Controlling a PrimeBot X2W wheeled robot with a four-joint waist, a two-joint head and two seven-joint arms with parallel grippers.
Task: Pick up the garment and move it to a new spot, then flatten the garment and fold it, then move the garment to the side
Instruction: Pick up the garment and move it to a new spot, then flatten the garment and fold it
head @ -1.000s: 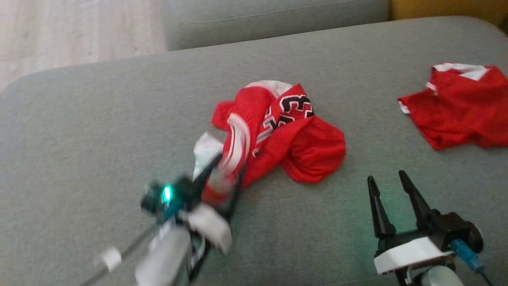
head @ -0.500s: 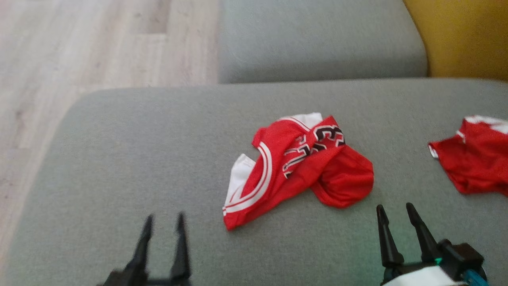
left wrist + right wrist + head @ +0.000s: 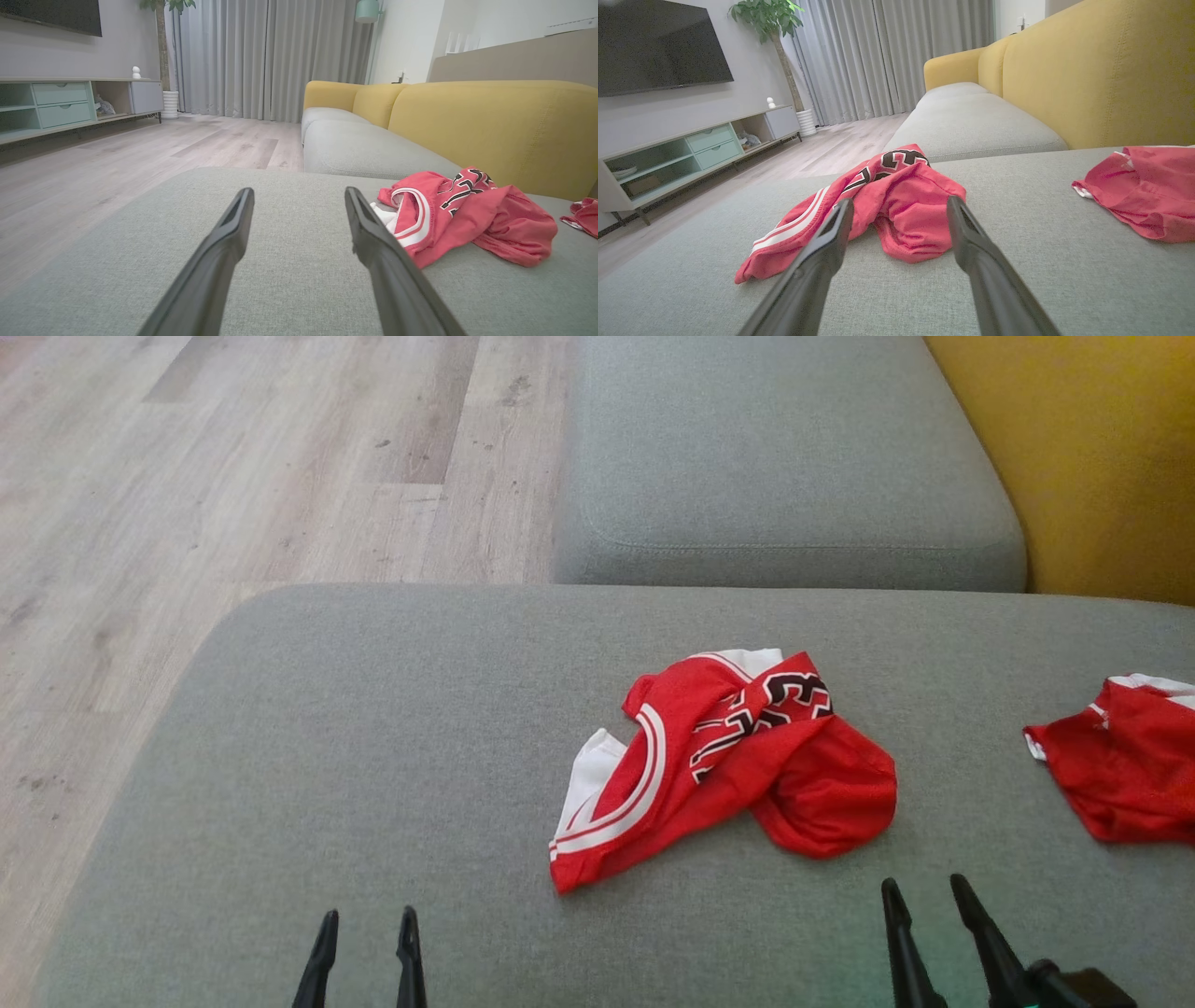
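A crumpled red jersey [image 3: 728, 761] with white trim and black lettering lies in a heap near the middle of the grey ottoman [image 3: 373, 756]. It also appears in the left wrist view as the jersey [image 3: 467, 214] to the right of my fingers, and in the right wrist view as the jersey [image 3: 887, 205] just beyond them. My left gripper [image 3: 367, 922] is open at the lower left, apart from the cloth, with nothing in it [image 3: 299, 191]. My right gripper [image 3: 921, 887] is open at the lower right, just short of the jersey's hem [image 3: 899, 203].
A second red garment [image 3: 1130, 765] lies at the ottoman's right edge. A grey sofa seat [image 3: 784, 467] and yellow backrest [image 3: 1083, 457] stand behind. Wooden floor [image 3: 187, 504] drops off to the left. A TV cabinet [image 3: 691, 149] stands across the room.
My left gripper has let go of the jersey's striped edge and pulled back toward the near edge, open. The jersey dropped in a crumpled heap. The head camera tilted up, shifting the whole scene down.
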